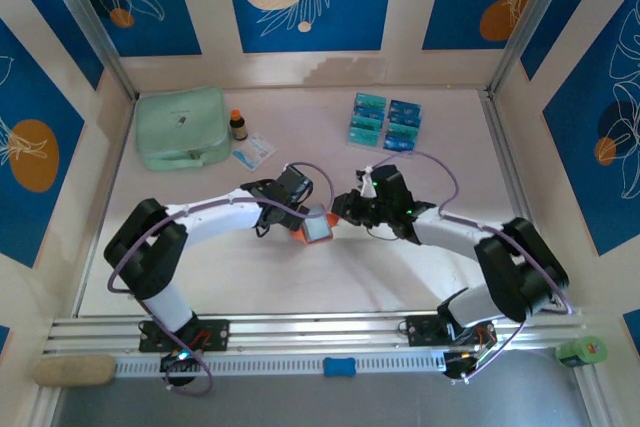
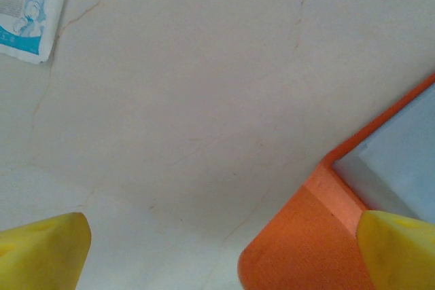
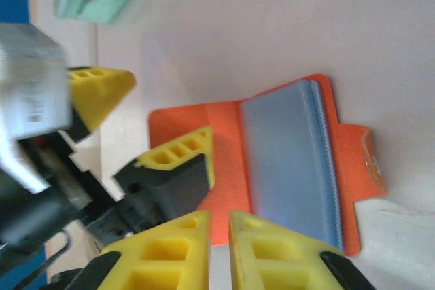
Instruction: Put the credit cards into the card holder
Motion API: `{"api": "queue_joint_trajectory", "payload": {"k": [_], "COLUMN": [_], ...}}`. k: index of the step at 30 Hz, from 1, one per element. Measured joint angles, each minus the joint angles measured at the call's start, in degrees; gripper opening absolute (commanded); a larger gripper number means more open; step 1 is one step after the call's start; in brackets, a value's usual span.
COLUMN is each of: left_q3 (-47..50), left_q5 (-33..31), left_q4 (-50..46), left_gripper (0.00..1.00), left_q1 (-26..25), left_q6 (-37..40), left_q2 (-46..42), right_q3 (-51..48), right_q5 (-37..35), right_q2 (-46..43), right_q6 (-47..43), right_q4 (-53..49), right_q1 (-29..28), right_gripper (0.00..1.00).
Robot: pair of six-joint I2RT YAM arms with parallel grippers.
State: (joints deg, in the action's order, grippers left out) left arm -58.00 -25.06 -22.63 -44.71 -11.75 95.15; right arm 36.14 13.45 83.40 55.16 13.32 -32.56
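Both arms bend inward and meet over the middle of the desk (image 1: pixel 300 282). The left claw (image 2: pixel 219 236) is spread wide, one finger on the open card holder (image 3: pixel 285 161). The right claw (image 3: pixel 219 219), fingers nearly pressed together, hangs at the holder's edge; I cannot tell whether it touches. The credit cards (image 1: pixel 385 122) lie well apart, at the back.

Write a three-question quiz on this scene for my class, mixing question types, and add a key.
1. True or false: the holder lies open on the table.
2. The cards are: A) inside the holder, B) on the table, beyond the right gripper, C) held between fingers.
3. Which gripper stands wide open?
Key: 1 true; 2 B; 3 the left gripper.
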Motion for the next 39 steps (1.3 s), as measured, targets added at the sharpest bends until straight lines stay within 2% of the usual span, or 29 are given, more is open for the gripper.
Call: {"api": "queue_joint_trajectory", "payload": {"k": [6,15,20,25,32,39], "left_q3": [0.7,1.7,3.8,4.8,3.8,3.8], "left_q5": [-0.1,1.1,4.1,4.0,1.4,0.9], "left_q4": [1.4,2.7,2.9,0.4,-3.7,-3.4], "left_gripper": [1.00,1.00,1.00,1.00,1.00,1.00], "left_q1": [0.0,0.0,0.0,0.0,0.0,1.0], "left_q6": [0.8,1.8,0.7,-0.6,-2.8,-2.8], "left_q2": [-0.9,-3.3,-6.2,-6.7,-4.0,-0.6], "right_q3": [4.7,6.1,4.7,3.8,3.0,0.4], "right_q5": [0.3,0.8,0.5,0.4,-0.9,-3.8], "right_q2": [8.6,17.5,17.3,17.3,16.8,13.9], "right_q6": [-1.2,-2.2,-1.9,-0.9,0.9,2.5], "right_q4": [-0.7,0.2,2.8,4.6,5.5,5.2], "right_q1": [-2.7,-1.9,-1.6,-1.6,-2.2,-3.7], "right_gripper": [0.09,0.05,0.05,0.05,0.05,0.05]}}
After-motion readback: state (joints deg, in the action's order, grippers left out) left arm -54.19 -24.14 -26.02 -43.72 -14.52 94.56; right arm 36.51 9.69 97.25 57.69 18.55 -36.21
